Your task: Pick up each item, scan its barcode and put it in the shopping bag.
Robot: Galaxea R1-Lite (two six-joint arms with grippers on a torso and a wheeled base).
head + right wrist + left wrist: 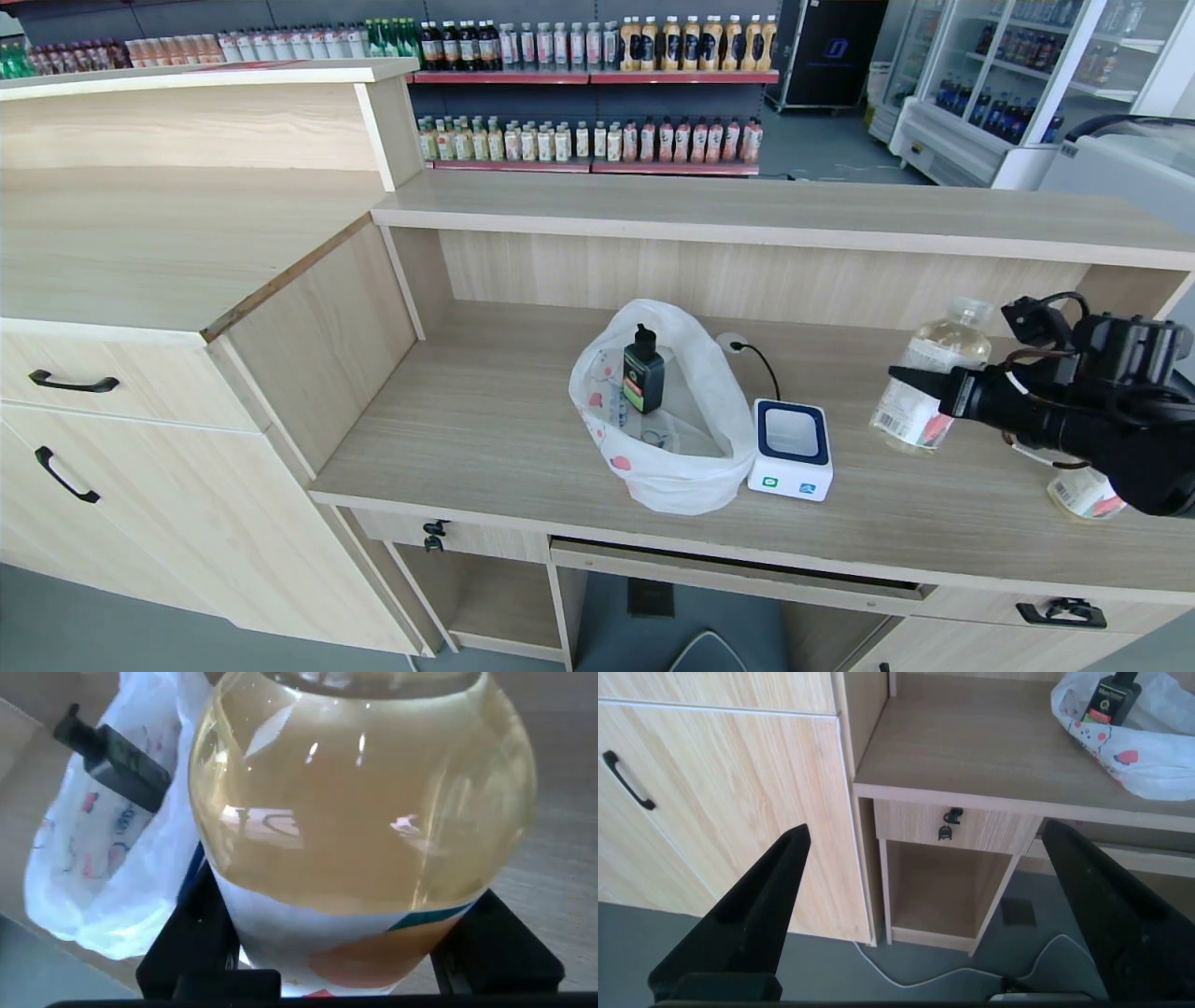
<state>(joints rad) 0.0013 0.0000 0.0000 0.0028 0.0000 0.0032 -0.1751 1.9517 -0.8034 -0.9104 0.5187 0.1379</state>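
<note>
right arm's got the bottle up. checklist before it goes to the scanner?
1. Grip: right pincer shut around the bottle, which is held clear of the counter: ok.
2. Scanner window uncovered and facing up: ok.
3. Path from bottle to scanner: bare counter only: ok.
4. Barcode turned toward the scanner: cannot tell.
5. Shopping bag mouth open, dark bottle already inside with room beside it: ok.
6. Left pincer open, low in front of the counter, off the path: ok.
</note>
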